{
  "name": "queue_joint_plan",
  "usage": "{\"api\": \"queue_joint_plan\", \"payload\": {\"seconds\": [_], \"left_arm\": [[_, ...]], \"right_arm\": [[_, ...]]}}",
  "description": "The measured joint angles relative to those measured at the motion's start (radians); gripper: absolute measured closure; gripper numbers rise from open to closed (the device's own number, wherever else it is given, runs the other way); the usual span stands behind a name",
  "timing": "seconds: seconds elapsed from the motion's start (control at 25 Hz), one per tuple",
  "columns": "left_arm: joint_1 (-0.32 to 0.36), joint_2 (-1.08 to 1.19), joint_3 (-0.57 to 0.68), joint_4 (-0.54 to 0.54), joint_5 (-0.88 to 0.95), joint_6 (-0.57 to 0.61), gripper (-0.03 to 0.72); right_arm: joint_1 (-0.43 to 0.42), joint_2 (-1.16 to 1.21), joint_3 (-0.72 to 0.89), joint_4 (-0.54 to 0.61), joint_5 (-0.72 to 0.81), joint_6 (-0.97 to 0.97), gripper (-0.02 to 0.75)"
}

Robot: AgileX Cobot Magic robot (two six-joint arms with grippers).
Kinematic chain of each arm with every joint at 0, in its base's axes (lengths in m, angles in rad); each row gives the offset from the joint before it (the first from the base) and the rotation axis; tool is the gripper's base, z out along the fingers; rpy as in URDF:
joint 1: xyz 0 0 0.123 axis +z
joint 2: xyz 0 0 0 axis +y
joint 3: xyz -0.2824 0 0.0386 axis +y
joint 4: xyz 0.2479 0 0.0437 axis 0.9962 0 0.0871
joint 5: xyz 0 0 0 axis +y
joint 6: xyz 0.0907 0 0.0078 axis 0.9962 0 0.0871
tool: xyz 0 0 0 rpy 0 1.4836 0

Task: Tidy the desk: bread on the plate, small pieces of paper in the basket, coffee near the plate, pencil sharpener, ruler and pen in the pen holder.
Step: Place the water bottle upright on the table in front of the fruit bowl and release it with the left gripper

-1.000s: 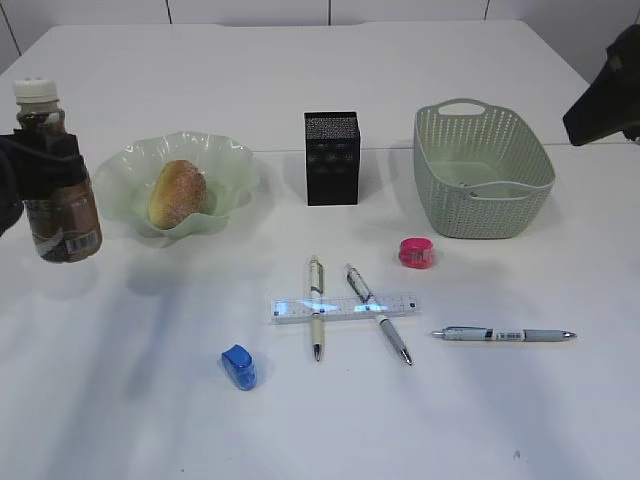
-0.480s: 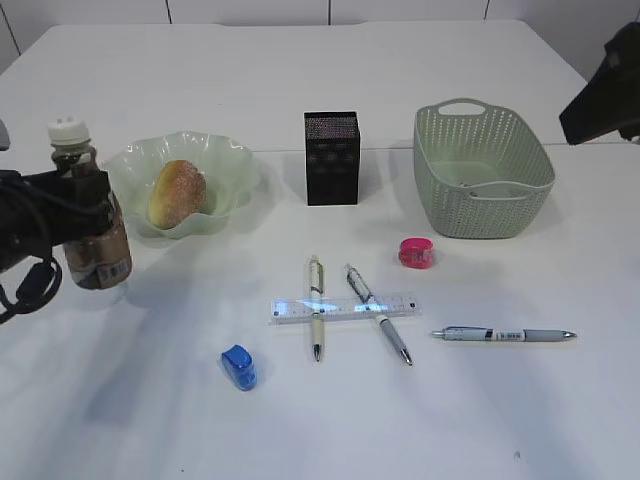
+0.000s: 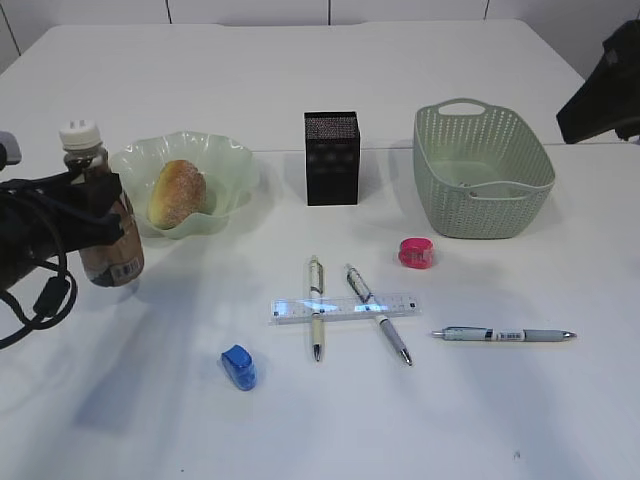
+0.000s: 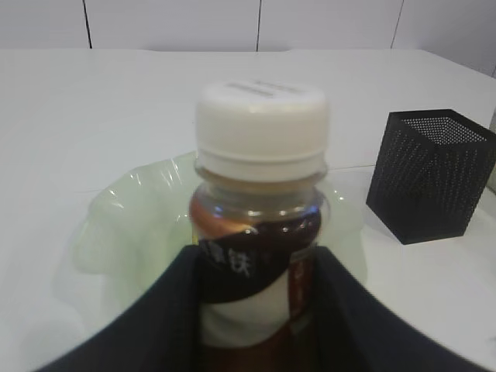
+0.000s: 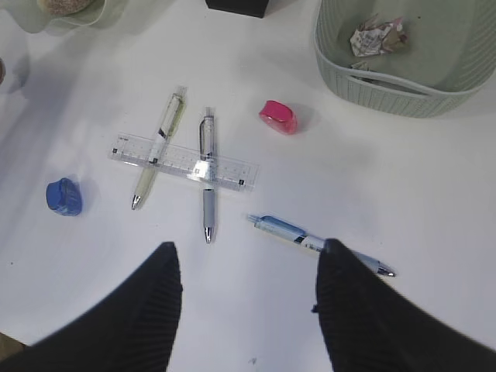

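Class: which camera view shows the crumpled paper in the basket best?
The right wrist view: it looks down into the basket, showing the crumpled paper on its floor. In the exterior view the basket's wall hides it. The left wrist view shows neither.

Left gripper [image 3: 95,215] — low at the left edge, jaws clamped either side of the coffee [image 3: 105,225], held upright. Right gripper [image 5: 248,298] — raised at the far right, jaws spread, holding nothing.
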Motion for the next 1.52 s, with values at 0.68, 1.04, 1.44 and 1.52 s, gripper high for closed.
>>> {"api": "queue_joint_plan", "payload": {"seconds": [0.68, 1.04, 1.44, 1.52], "left_arm": [[0.0, 0.139, 0.002, 0.0, -0.055, -0.003, 0.411], [0.0, 0.142, 0.002, 0.0, -0.065, -0.005, 0.411], [0.0, 0.142, 0.002, 0.0, -0.065, -0.005, 0.411], [0.0, 0.131, 0.004, 0.0, -0.065, -0.005, 0.411]], "right_arm": [[0.0, 0.0, 0.0, 0.009, 0.0, -0.015, 0.295], [0.0, 0.0, 0.0, 0.01, 0.0, -0.015, 0.295], [0.0, 0.0, 0.0, 0.01, 0.0, -0.017, 0.295], [0.0, 0.0, 0.0, 0.01, 0.0, -0.017, 0.295]]}}
